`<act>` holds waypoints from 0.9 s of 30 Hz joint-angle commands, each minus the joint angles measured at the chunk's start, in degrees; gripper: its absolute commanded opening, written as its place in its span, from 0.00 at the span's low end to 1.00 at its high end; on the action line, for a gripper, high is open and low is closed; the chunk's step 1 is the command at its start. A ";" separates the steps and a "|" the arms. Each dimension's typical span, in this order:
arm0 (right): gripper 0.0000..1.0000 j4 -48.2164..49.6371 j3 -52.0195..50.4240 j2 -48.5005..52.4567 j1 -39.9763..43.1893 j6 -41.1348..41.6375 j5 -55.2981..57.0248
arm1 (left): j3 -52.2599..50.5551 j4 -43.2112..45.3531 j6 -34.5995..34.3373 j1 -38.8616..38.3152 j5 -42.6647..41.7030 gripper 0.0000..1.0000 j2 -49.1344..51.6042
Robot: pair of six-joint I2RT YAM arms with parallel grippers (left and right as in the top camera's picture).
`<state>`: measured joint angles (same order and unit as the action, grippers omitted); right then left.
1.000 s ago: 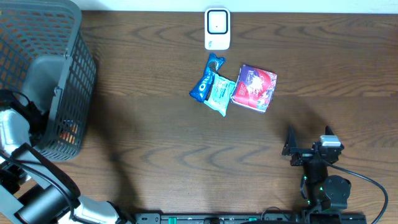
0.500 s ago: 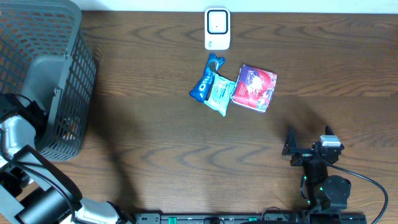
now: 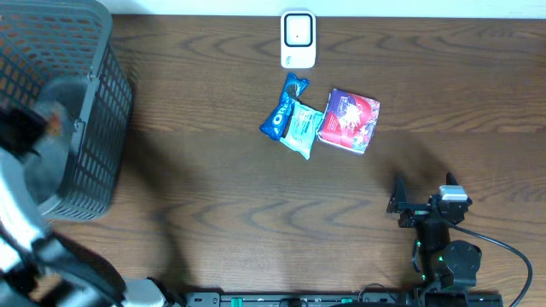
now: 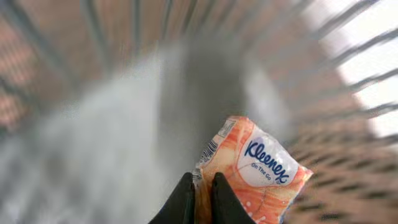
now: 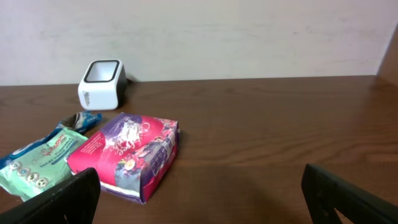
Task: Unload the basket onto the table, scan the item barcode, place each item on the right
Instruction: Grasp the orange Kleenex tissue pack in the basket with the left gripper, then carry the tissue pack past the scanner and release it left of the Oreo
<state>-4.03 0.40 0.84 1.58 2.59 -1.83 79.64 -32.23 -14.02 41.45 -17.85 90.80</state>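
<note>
Clamped on the Kleenex pack's (image 4: 256, 171) edge inside the basket (image 3: 101, 119) at the table's (image 3: 213, 179) left end, the left gripper (image 4: 202, 186) has the scanner (image 3: 298, 38) well rightward, at the far edge.

One basket (image 3: 102, 102), one scanner (image 3: 298, 38), three table packets (image 3: 302, 128), one Kleenex pack (image 4: 261, 174)

Black fingers (image 4: 221, 200); left arm (image 3: 15, 203) apparently whitish
</note>
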 commanded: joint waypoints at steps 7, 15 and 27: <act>0.99 -0.24 -0.09 -0.20 0.24 0.76 -0.02 | 5.77 6.62 -21.46 -2.89 -15.47 0.07 -20.79; 0.99 -0.22 -0.09 -0.20 0.24 0.76 0.00 | 5.66 3.91 -16.83 -24.06 -17.49 0.07 -21.46; 0.99 -0.24 -0.09 -0.20 0.24 0.76 -0.02 | 5.66 -8.33 -11.87 -51.65 21.75 0.07 -3.72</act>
<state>-4.05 0.38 0.84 1.58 2.59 -1.83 85.41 -40.69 -27.94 -6.11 -9.91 81.80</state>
